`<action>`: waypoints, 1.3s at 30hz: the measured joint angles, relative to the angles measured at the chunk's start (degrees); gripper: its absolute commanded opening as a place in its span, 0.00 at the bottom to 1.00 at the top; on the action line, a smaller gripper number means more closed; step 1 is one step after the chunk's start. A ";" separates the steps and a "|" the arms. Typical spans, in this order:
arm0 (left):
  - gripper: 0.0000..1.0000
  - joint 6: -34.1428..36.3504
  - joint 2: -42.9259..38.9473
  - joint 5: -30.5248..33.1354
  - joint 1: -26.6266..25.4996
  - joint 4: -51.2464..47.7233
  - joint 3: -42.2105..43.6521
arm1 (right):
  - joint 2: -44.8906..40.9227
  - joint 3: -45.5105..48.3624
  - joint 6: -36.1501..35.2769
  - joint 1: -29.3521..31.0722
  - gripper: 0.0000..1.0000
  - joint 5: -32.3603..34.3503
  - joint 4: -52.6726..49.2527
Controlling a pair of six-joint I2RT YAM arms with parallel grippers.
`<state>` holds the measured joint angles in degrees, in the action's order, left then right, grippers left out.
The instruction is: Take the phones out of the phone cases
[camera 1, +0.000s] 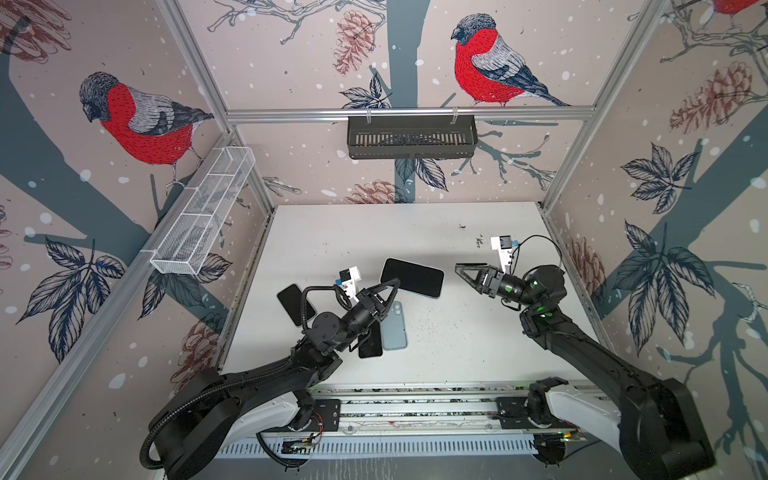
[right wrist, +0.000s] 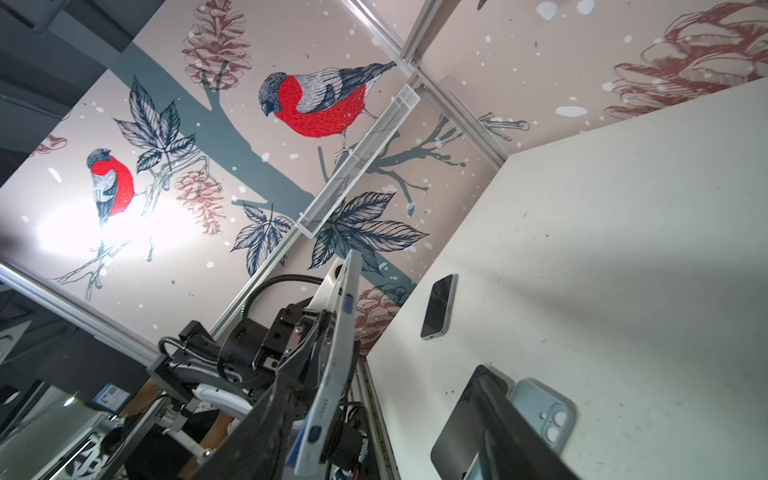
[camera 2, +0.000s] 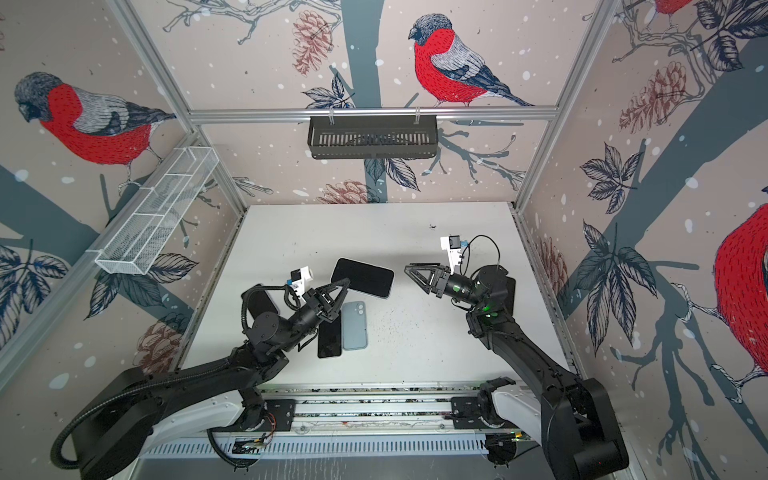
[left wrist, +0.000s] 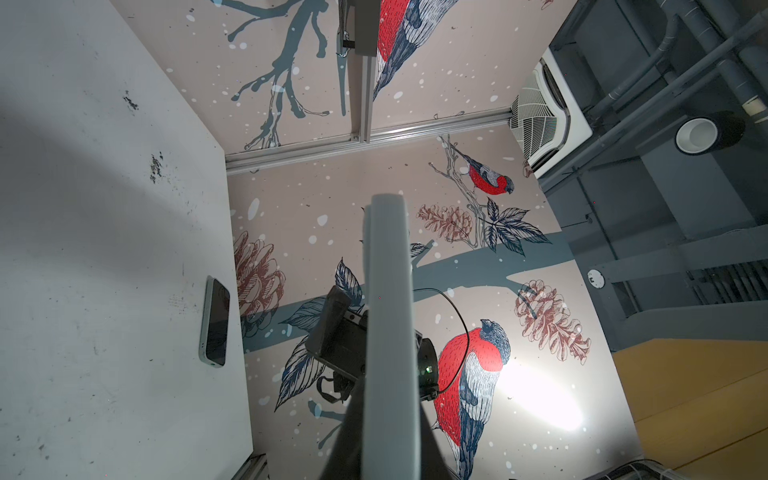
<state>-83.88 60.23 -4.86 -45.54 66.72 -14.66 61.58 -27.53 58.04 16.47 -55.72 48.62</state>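
Though one tip hides under the phone (camera 1: 415,276), left pincer (camera 1: 395,285) clamps it; right pincer (camera 1: 460,268) gapes empty.

top views: overhead, looking down, whole table (camera 1: 457,353) | wrist views: low, tilted, sharing table, wallpaper (left wrist: 332,208)

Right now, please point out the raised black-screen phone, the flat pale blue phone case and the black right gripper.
black-screen phone (camera 1: 415,277): in a top view, middle of its screen.
pale blue phone case (camera 1: 395,332): in a top view, its flat back.
right gripper (camera 1: 459,267): in a top view, between its fingertips.
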 measured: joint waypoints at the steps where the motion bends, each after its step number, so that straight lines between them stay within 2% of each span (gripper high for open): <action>1: 0.00 -0.09 0.13 -0.04 0.00 0.11 0.00 | 0.04 -0.57 0.63 0.52 0.66 -0.20 -0.24; 8: 0.00 -0.11 0.13 -1.07 0.07 0.37 0.04 | 1.97 -1.53 3.54 3.26 0.58 -1.27 -0.15; 15: 0.00 -0.11 0.15 -1.05 0.07 0.83 0.52 | 4.42 -1.92 6.45 4.83 0.46 -1.27 2.54; 21: 0.00 -0.11 0.33 -1.07 0.07 1.16 0.81 | 5.27 -1.95 6.73 5.97 0.38 -1.20 3.93; 34: 0.00 -0.04 1.40 -1.03 0.07 2.01 1.42 | 8.59 -1.75 10.45 6.40 0.11 -0.70 7.65; 39: 0.00 0.28 1.73 -0.94 0.07 3.28 2.08 | 9.79 -1.18 13.68 6.43 0.07 -0.57 10.38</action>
<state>-83.59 61.95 -5.80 -45.47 70.00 -12.58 71.37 -28.71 71.72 22.90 -56.29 59.00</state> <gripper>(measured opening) 0.124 0.119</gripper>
